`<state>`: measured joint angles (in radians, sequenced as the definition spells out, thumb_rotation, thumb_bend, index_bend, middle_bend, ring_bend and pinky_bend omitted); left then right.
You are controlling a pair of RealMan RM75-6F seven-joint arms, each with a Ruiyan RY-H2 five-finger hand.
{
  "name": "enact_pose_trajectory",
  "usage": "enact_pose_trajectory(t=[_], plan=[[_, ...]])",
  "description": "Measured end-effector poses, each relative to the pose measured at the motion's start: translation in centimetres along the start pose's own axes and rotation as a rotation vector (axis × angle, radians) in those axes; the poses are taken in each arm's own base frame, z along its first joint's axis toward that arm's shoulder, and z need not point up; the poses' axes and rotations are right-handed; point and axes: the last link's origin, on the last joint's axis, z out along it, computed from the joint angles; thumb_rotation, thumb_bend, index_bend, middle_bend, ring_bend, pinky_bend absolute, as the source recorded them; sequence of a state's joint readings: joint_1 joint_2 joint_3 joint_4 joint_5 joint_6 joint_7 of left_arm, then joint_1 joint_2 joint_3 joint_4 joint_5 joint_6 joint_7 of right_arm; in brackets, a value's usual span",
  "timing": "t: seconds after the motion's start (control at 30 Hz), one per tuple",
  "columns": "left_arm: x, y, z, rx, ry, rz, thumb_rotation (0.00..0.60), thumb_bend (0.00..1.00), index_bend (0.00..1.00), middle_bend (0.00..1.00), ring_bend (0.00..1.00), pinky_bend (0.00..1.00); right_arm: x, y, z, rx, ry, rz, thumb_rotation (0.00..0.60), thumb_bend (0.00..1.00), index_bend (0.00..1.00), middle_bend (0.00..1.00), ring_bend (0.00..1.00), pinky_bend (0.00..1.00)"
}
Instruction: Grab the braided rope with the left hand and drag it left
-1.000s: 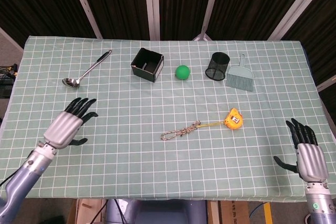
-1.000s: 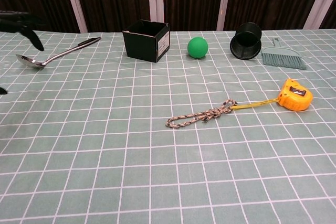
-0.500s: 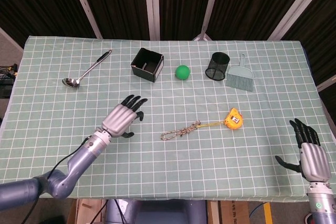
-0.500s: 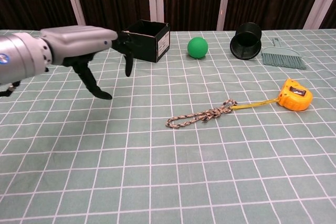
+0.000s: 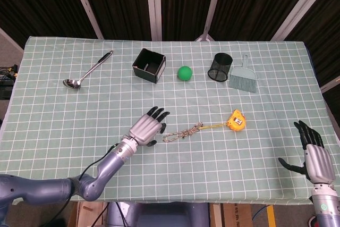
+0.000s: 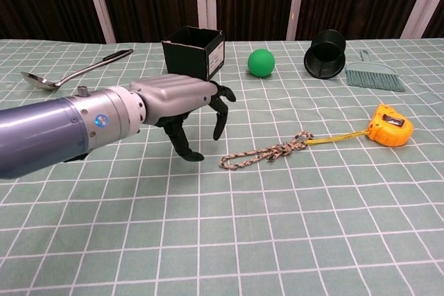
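Left hand (image 5: 147,128) hovers with fingers spread, empty, just left of the rope (image 5: 183,132). Rope lies mid-table, its right end touching the tape measure's (image 5: 236,120) pulled-out tape. Right hand (image 5: 313,158) idles spread at the table's right edge. Best to lower onto the near rope end, close firmly, then drag low and straight.

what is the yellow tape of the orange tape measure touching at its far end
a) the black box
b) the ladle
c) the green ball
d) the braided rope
d: the thin yellow tape runs left from the orange tape measure and meets the right end of the braided rope; the chest view shows the same join, with the open left hand just beyond the rope's other end, holding nothing.
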<state>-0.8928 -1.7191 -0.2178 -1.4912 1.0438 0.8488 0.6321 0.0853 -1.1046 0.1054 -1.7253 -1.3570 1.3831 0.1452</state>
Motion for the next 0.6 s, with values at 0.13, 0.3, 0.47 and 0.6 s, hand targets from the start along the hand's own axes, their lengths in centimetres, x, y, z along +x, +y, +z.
enact_pose_trajectory(t=[0.13,0.3,0.47,0.6], plan=[[-0.7,0.8,0.7,-0.003,-0.013,0.008,0.6,0.35,0.5,0.06,0.0,0.0,0.1,0.1,0.1,-0.008,0.0,0.008,0.6,0.19,0.0,0.0,0.0,0.0],[-1.1,1.5,1.3,-0.003,-0.019,0.01,0.6,0.36,0.5,0.07,0.0,0.0,0.2,0.1,0.1,-0.01,-0.003,0.012,0.6,0.19,0.0,0.0,0.0,0.0],[-1.2,1.8,1.6,-0.003,-0.018,0.011,0.6,0.4,0.51,0.07,0.0,0.0,0.2,0.1,0.1,-0.011,-0.003,0.015,0.6,0.19,0.0,0.0,0.0,0.0],[-1.4,1.9,1.8,-0.003,-0.021,0.01,0.6,0.4,0.51,0.07,0.0,0.0,0.2,0.2,0.1,-0.014,-0.004,0.017,0.6,0.19,0.0,0.0,0.0,0.0]])
